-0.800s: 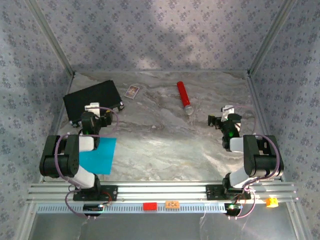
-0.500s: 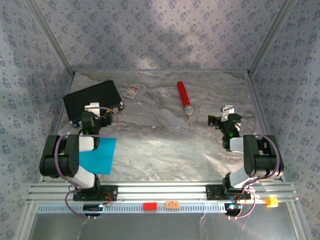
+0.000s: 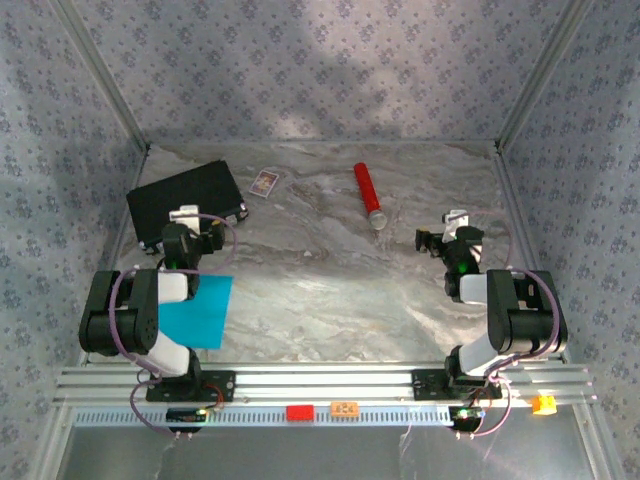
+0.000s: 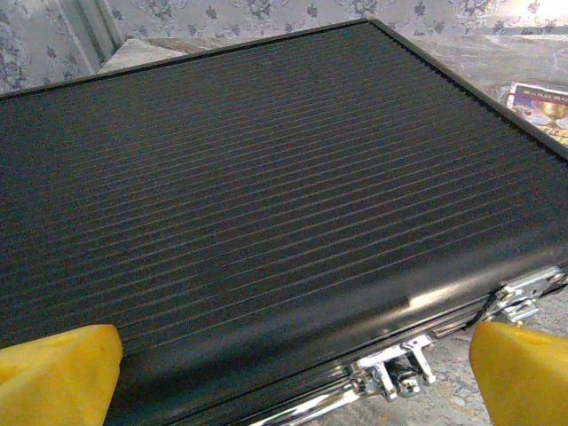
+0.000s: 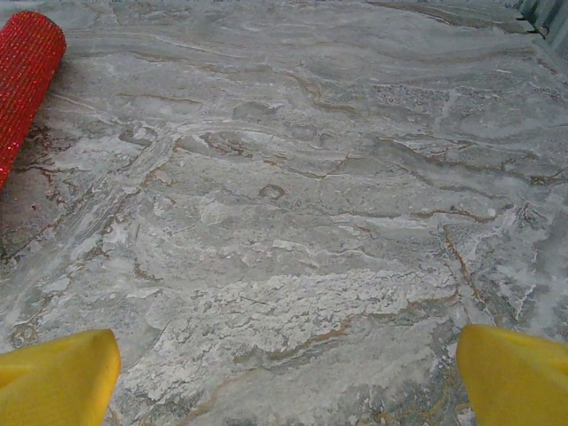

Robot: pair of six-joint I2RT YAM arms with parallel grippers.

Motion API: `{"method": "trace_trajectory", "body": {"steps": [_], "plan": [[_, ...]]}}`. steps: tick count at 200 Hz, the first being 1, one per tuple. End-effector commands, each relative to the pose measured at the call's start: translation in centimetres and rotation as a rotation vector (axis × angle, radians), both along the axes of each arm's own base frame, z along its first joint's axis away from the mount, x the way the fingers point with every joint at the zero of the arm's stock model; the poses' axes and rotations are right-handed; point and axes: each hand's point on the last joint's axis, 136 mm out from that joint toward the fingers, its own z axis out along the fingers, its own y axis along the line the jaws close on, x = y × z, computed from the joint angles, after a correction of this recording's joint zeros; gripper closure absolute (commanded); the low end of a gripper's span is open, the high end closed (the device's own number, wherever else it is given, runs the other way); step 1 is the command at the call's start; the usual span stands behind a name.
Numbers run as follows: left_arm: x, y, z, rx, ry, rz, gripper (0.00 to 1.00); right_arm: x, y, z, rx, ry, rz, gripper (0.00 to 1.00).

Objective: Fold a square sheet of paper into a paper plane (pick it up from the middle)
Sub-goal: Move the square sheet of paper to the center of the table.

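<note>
Cyan square sheet of paper (image 3: 203,310) flat on tabletop (image 3: 330,290), front left, partly hidden by left arm (image 3: 135,315). Left hand (image 4: 288,373) spread wide, empty, facing black case (image 4: 266,195). Right hand (image 5: 284,373) likewise spread, empty, over bare marble, red cylinder (image 5: 22,80) off to its left.

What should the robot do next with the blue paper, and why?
Probably bring the left gripper back over the middle of the square sheet of paper. Its jaws are open, but it faces the black case, while the sheet lies flat by that arm's base.
</note>
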Motion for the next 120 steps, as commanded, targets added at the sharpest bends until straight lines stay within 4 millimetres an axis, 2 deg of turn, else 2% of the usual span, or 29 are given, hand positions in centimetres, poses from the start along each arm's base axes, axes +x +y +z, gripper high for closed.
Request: {"method": "trace_trajectory", "body": {"steps": [1,43,65,96,120], "plan": [[0.1,-0.5,-0.5,-0.017,0.015,-0.030,0.00,0.5,-0.1,0.5,-0.004,-0.016,-0.007,0.01],[-0.5,-1.2,-0.1,-0.003,-0.014,-0.063,0.00,0.3,0.2,0.7,-0.029,-0.029,-0.010,0.01],[-1.3,-1.1,1.2,0.001,-0.054,-0.047,0.01,0.2,-0.3,1.3,-0.038,-0.034,-0.046,0.01],[-2.0,-0.5,3.1,-0.030,-0.008,-0.007,0.01,0.1,-0.2,3.4,-0.030,0.009,-0.051,0.02],[-3.5,1.7,4.8,-0.141,0.024,0.179,0.00,-0.6,-0.5,6.4,0.014,-0.002,-0.100,0.01]]}}
